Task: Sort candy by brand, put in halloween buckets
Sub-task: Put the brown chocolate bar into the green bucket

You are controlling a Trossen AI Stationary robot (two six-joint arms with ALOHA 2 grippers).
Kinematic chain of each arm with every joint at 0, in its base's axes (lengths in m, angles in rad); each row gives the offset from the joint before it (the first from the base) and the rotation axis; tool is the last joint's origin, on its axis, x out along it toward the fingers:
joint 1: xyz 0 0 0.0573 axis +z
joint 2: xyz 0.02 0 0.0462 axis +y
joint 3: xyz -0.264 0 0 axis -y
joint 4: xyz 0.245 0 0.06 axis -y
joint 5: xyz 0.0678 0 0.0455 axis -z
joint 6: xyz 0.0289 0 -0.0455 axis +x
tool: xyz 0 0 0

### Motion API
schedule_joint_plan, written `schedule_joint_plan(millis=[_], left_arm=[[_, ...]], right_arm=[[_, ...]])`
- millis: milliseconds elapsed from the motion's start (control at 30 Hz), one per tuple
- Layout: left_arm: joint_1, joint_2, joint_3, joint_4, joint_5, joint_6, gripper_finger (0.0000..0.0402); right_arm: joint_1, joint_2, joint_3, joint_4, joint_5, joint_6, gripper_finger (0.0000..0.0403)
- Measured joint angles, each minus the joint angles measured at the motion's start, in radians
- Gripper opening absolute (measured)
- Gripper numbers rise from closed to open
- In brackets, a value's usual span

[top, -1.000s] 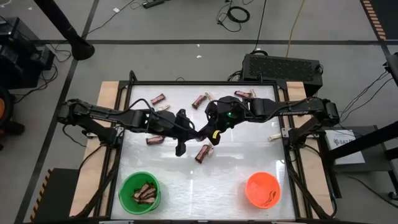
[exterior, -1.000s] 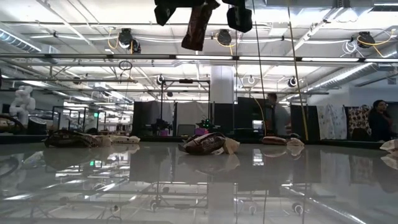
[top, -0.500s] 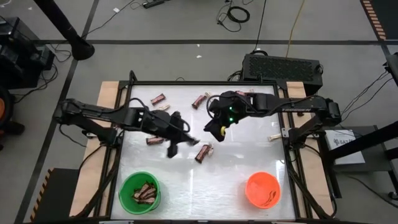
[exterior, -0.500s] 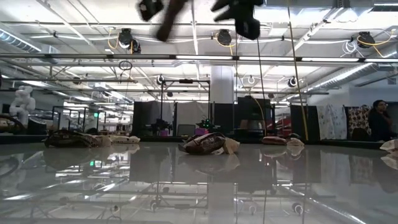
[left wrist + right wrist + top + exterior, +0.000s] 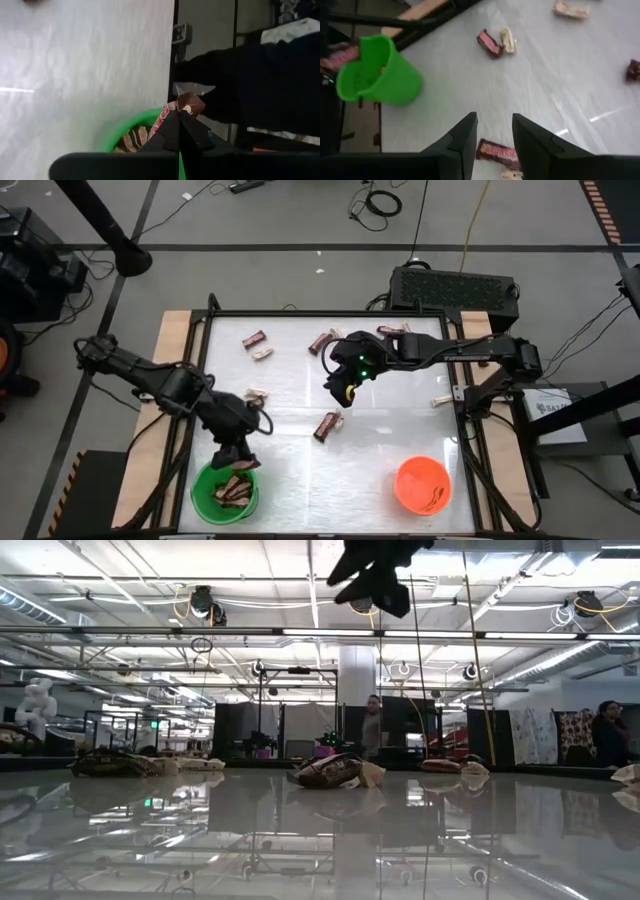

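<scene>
My left gripper [image 5: 240, 456] hangs over the green bucket [image 5: 225, 490], shut on one dark reddish-brown candy [image 5: 190, 102]. Several candies of that kind lie in this bucket [image 5: 131, 137]. My right gripper [image 5: 341, 391] stands open above the table's middle, with nothing between its fingers [image 5: 494, 131]. Just below it another reddish-brown candy [image 5: 496, 150] lies flat on the table [image 5: 327, 425]. The orange bucket [image 5: 422, 485] stands at the near right. More candy [image 5: 254, 338] lies loose across the far half. My left gripper pinches the reddish-brown candy by one end [image 5: 184, 109] between the free ends of its two fingers. The fingers slant downward. The rest of the candy sticks out past the fingertips, lifted clear above the green bucket's rim.
Loose candies lie at the far left [image 5: 262, 352], far middle [image 5: 322, 340], far right [image 5: 390, 332], left middle [image 5: 256, 394] and right edge [image 5: 441, 401]. A black frame [image 5: 330, 314] borders the white table. The room beyond holds people and equipment.
The candy was held up between both grippers above the table's middle. My right gripper has let go of it and stayed near there. My left gripper has carried it toward the near left edge, turning as it went, and now holds it over the green bucket.
</scene>
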Motion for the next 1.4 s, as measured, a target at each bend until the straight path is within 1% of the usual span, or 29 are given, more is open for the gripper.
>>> schedule_joint_plan(millis=[100,233,333,433,533,633,733,867,933,967,1067,1133,1233,1300,1400], left_arm=[[-0.036,0.0,-0.024,-0.003,-0.006,-0.024,0.0002],[-0.091,0.015,-0.056,-0.054,-0.009,-0.057,0.0002],[-0.136,0.025,-0.088,-0.028,0.01,-0.099,0.0002],[-0.179,0.039,-0.119,-0.014,0.016,-0.106,0.0002],[-0.201,0.057,-0.135,-0.014,-0.004,-0.104,0.0002],[-0.201,0.075,-0.135,-0.005,-0.033,-0.093,0.0005],[-0.201,0.083,-0.135,0.015,-0.035,-0.078,0.003],[-0.201,0.085,-0.135,0.016,-0.013,-0.079,0.0084],[-0.192,0.083,-0.135,0.013,0.021,-0.08,0.0112],[-0.183,0.082,-0.135,0.013,0.058,-0.081,0.0125],[-0.143,0.081,-0.132,0.015,0.22,-0.081,0.0153],[-0.108,0.081,-0.132,0.013,0.334,-0.093,0.0161],[-0.039,0.08,-0.131,0.013,0.471,-0.108,0.0163],[0.019,0.08,-0.131,0.013,0.532,-0.107,0.0163],[0.128,0.08,-0.131,0.014,0.582,-0.095,0.0164]], right_arm=[[0.0,0.02,0.0,0.032,-0.001,-0.003,0.0116],[0.0,0.029,0.0,0.029,-0.012,0.002,0.0116],[0.0,0.033,0.0,0.021,-0.013,0.014,0.0116],[0.004,0.033,0.0,0.023,-0.014,0.023,0.0116],[0.007,0.033,0.0,0.017,-0.015,0.041,0.0116],[0.014,0.033,0.0,0.009,-0.019,0.042,0.0116],[0.015,0.033,0.0,-0.013,-0.02,0.041,0.0116],[0.014,0.032,0.0,-0.054,-0.019,0.012,0.0116],[0.013,0.033,0.0,-0.075,-0.019,-0.024,0.0116],[0.011,0.032,0.0,-0.081,-0.019,-0.046,0.0116],[0.002,0.032,0.0,-0.094,-0.019,-0.125,0.0116],[-0.009,0.032,0.0,-0.109,-0.018,-0.188,0.0116],[-0.035,0.032,0.0,-0.122,-0.012,-0.284,0.0116],[-0.059,0.032,0.0,-0.136,-0.012,-0.344,0.0116],[-0.11,0.032,0.0,-0.149,-0.012,-0.433,0.0116]])
